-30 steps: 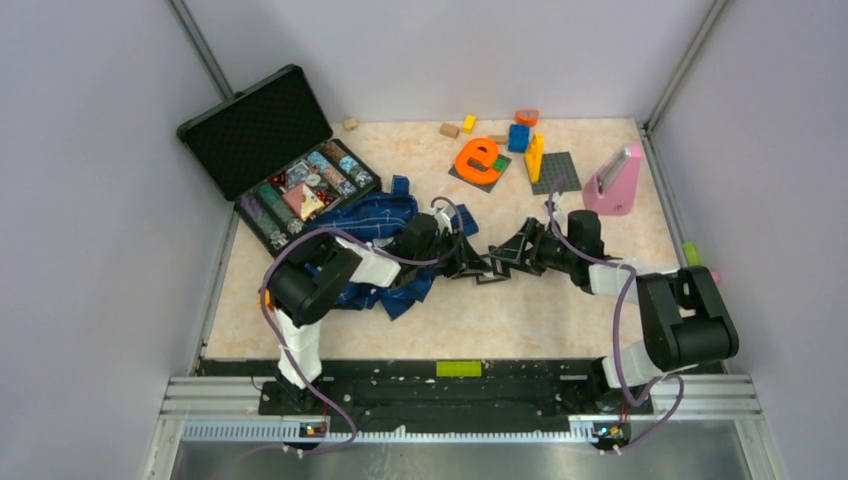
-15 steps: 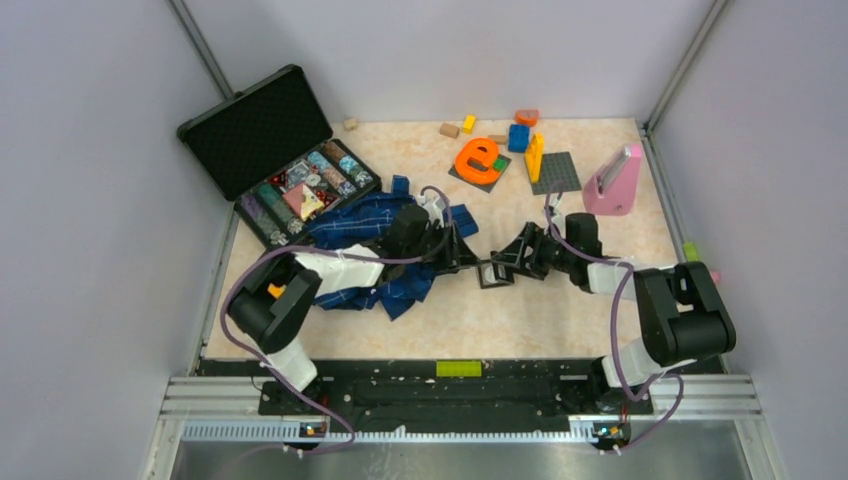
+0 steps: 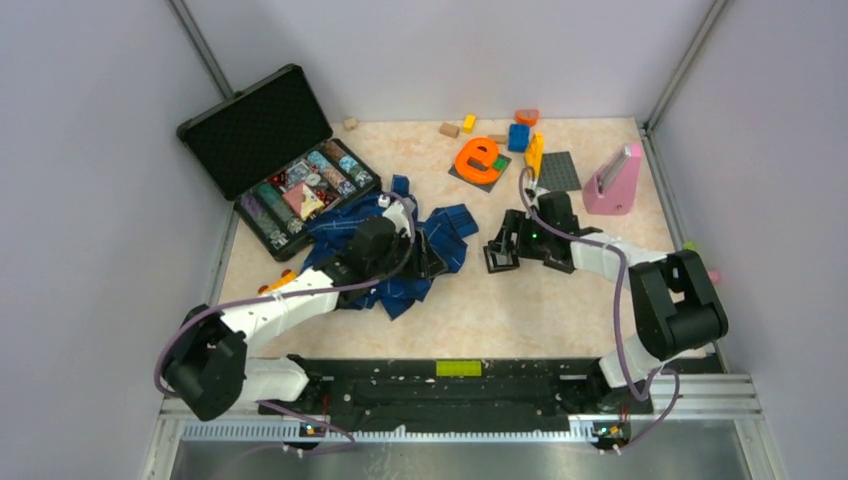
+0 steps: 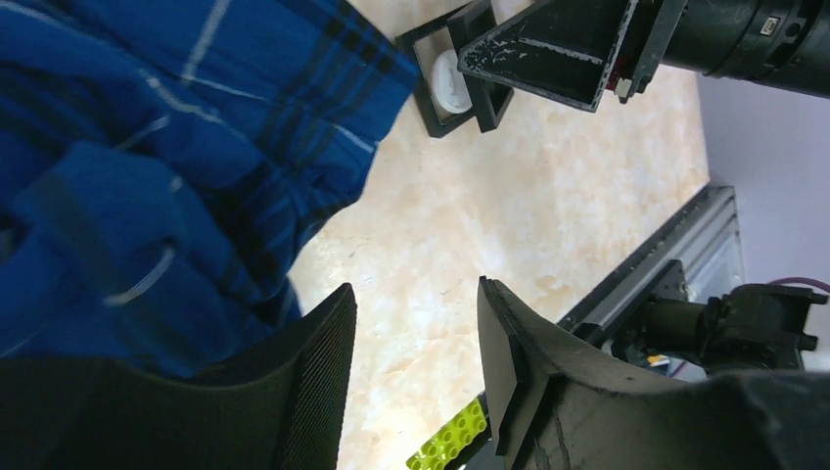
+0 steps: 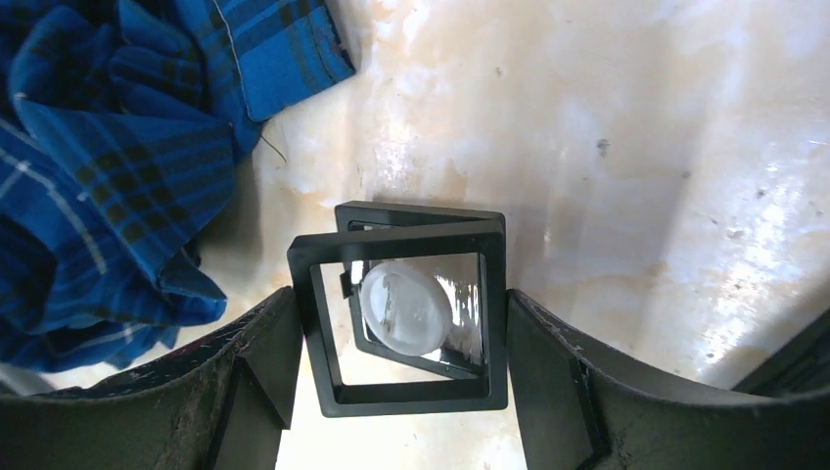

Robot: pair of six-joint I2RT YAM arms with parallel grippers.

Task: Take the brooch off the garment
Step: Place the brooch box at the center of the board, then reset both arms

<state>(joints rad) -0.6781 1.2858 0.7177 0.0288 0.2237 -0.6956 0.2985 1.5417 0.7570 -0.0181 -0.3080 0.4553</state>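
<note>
— Left gripper (image 4: pixel 416 294) has backed off over the garment (image 4: pixel 196 147); its jaws stand half apart, holding nothing.
— And the brooch (image 5: pixel 406 306)?
— Off the cloth, inside the black frames (image 5: pixel 411 397) your right gripper (image 5: pixel 401 304) clamps. Set them down level. Both wrist views show the disc; overhead doesn't.

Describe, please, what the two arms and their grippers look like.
Both the left arm and right arm have white links between bulky black joints, each with a looping purple cable. The left gripper and right gripper carry matte black, wedge-shaped fingers.
</note>
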